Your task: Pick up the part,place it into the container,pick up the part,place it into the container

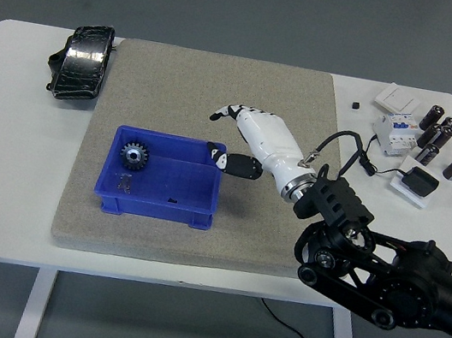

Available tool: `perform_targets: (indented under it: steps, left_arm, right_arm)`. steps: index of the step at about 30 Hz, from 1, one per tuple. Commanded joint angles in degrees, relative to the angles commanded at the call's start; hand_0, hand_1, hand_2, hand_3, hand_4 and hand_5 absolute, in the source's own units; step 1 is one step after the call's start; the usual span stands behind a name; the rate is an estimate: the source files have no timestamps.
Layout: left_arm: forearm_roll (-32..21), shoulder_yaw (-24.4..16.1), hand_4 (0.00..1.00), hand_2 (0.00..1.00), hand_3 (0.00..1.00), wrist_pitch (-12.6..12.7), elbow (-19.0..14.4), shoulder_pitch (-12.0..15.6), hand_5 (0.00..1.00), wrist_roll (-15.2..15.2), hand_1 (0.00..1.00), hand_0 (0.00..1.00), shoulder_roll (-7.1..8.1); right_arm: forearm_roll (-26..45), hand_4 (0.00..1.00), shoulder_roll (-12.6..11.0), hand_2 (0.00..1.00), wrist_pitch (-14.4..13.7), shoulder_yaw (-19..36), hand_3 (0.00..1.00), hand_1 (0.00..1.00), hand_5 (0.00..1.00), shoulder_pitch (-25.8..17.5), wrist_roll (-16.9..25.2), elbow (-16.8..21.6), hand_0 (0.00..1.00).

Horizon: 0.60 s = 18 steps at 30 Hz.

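Observation:
A black toothed gear [134,155] lies inside the blue bin [160,201], at its back left corner. Small dark bits [126,182] rest on the bin floor near it. My right hand [218,137], white with black fingertips, hovers above the bin's right rim with its fingers spread and nothing held. Its black arm [374,268] comes in from the lower right. The left arm is out of sight.
The bin sits on a grey felt mat [213,89]. A black plastic package [81,62] lies at the back left. At the back right stand a breaker [394,133], several dark cylinders [439,140], a white switch plate [396,99] and a black adapter [419,181].

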Motion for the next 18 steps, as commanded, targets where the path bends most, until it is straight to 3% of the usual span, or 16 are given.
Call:
perform_targets:
  steps: [4, 5, 10, 18]
  left_arm:
    - [0.1, 0.0, 0.557, 0.597, 0.567, 0.0, 0.0, 0.0, 0.397, 0.0, 0.668, 0.677, 0.00]
    - [0.1, 0.0, 0.555, 0.596, 0.567, 0.0, 0.0, -0.1, 0.396, 0.0, 0.668, 0.678, -0.02]
    - [0.2, 0.0, 0.555, 0.596, 0.567, -0.1, 0.0, -0.2, 0.396, -0.1, 0.668, 0.678, -0.04]
    - [0.3, 0.0, 0.549, 0.596, 0.566, 0.0, 0.0, -0.3, 0.393, 0.0, 0.669, 0.678, -0.06]
  right_arm:
    - [1.5, 0.625, -0.7, 0.787, 1.4, -1.9, 0.726, 0.752, 0.317, 1.1, 0.1, -4.8, 0.693]
    - [1.7, 0.631, -0.7, 0.784, 1.7, -2.5, 0.731, 0.709, 0.314, 1.4, 0.1, -5.9, 0.623]
    - [3.4, 0.631, -0.6, 0.784, 3.2, -5.4, 0.731, 0.709, 0.314, 2.3, 0.4, -11.4, 0.623]
    - [5.3, 0.642, -0.6, 0.778, 4.6, -8.7, 0.736, 0.698, 0.313, 2.5, 0.9, -15.9, 0.620]
